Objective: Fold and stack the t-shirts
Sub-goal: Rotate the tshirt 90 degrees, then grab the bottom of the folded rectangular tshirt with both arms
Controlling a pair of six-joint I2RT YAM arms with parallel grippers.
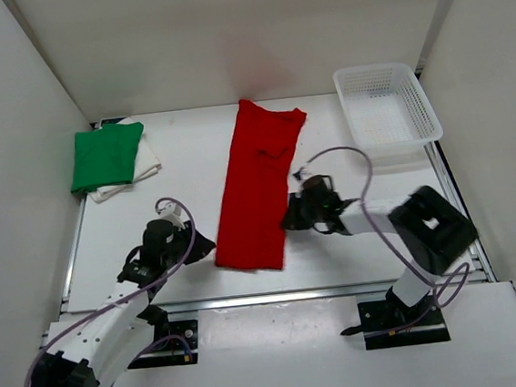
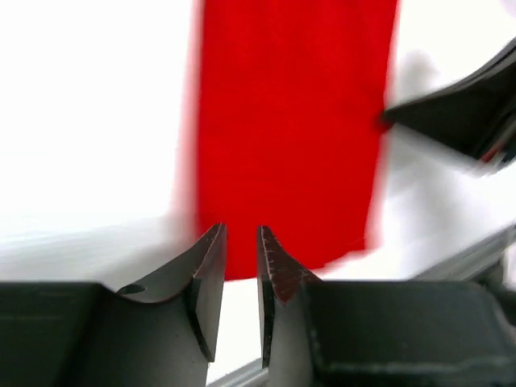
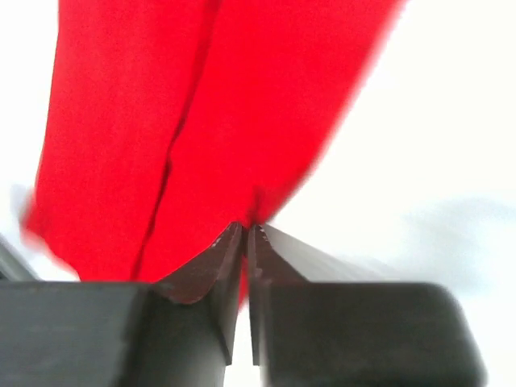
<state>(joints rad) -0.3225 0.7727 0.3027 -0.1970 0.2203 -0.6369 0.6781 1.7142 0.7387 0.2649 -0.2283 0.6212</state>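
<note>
The red t-shirt (image 1: 257, 184) lies folded into a long strip down the middle of the table. My right gripper (image 1: 288, 218) is at its right edge near the front, almost shut, with no cloth between the jaws (image 3: 245, 226). My left gripper (image 1: 206, 244) is at the strip's near left corner. Its jaws (image 2: 240, 230) stand a narrow gap apart with nothing between them, and the red hem (image 2: 290, 121) lies just beyond the tips. The green t-shirt (image 1: 104, 156) lies folded on the folded white t-shirt (image 1: 148, 158) at the back left.
A white mesh basket (image 1: 381, 68) stands at the back right corner. White walls close in the table on the left, back and right. A metal rail runs along the near edge in front of the arm bases. The right arm's dark body (image 2: 459, 121) shows in the left wrist view.
</note>
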